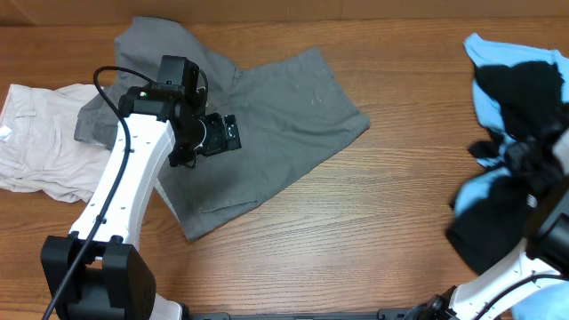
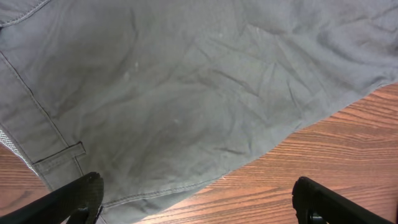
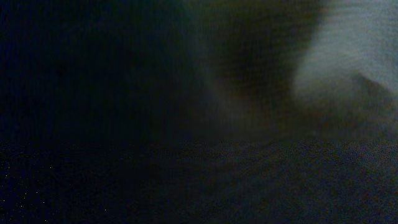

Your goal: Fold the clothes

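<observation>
With the grey shorts (image 1: 267, 107) lying rumpled at the tabletop's (image 1: 373, 231) left-centre, the left gripper (image 1: 228, 133) hovering above them, jaws wide, would close on air just now, while the right gripper's jaws, buried in the black-and-blue heap (image 1: 516, 89), I cannot tell.

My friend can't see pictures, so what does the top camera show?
Grey shorts lie mostly flat on a wooden table, with the left gripper hovering over them. A cream garment lies at the left edge, black and light-blue clothes at the right.
</observation>
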Controlling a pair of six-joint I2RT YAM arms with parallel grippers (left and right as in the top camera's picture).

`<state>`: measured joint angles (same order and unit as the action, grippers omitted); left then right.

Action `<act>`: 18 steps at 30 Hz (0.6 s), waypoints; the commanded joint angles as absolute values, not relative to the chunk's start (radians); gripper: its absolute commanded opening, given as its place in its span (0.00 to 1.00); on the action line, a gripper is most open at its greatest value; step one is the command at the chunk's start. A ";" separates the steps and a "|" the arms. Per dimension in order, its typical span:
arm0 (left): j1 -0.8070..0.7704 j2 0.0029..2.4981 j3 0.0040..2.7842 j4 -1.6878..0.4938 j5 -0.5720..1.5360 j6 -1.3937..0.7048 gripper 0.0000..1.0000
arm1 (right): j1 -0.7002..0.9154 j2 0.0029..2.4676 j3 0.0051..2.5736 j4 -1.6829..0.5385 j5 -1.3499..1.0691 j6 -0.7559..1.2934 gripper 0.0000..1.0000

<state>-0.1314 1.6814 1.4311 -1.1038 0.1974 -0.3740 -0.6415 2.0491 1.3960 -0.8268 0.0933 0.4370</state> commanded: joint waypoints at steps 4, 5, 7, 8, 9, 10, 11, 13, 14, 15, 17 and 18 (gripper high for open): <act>-0.138 1.681 1.426 -1.108 0.200 -0.389 1.00 | -0.731 2.076 1.537 -0.893 -0.210 0.348 0.28; -0.138 1.681 1.426 -1.110 0.200 -0.389 1.00 | -0.717 2.072 1.552 -0.897 -0.275 0.307 0.30; -0.138 1.681 1.426 -1.119 0.199 -0.389 1.00 | -0.653 2.053 1.580 -0.919 -0.404 0.212 0.40; -0.138 1.681 1.426 -1.124 0.199 -0.389 1.00 | -0.631 2.047 1.583 -0.927 -0.422 0.190 0.43; -0.138 1.681 1.426 -1.132 0.199 -0.389 1.00 | -0.587 2.037 1.584 -0.942 -0.429 0.167 0.47; -0.138 1.681 1.426 -1.140 0.199 -0.389 1.00 | -0.546 2.032 1.584 -0.955 -0.429 0.147 0.52; -0.138 1.681 1.426 -1.150 0.198 -0.389 1.00 | -0.504 2.031 1.584 -0.966 -0.429 0.133 0.59; -0.138 1.681 1.426 -1.160 0.199 -0.389 1.00 | -0.409 2.032 1.581 -0.987 -0.429 0.106 0.65; -0.138 1.681 1.426 -1.164 0.199 -0.389 1.00 | -0.367 2.032 1.578 -0.991 -0.428 0.090 0.67; -0.138 1.681 1.426 -1.167 0.199 -0.389 1.00 | -0.329 2.032 1.575 -0.994 -0.429 0.077 0.68; -0.138 1.681 1.426 -1.169 0.199 -0.389 1.00 | -0.228 2.038 1.570 -0.998 -0.393 0.074 0.79; -0.138 1.681 1.426 -1.171 0.199 -0.389 1.00 | -0.181 2.041 1.570 -0.998 -0.368 0.074 0.81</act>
<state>-0.1314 1.6814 1.4311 -1.1641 0.1970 -0.3744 -0.2565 2.0693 1.5654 -0.9951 -0.3927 0.1158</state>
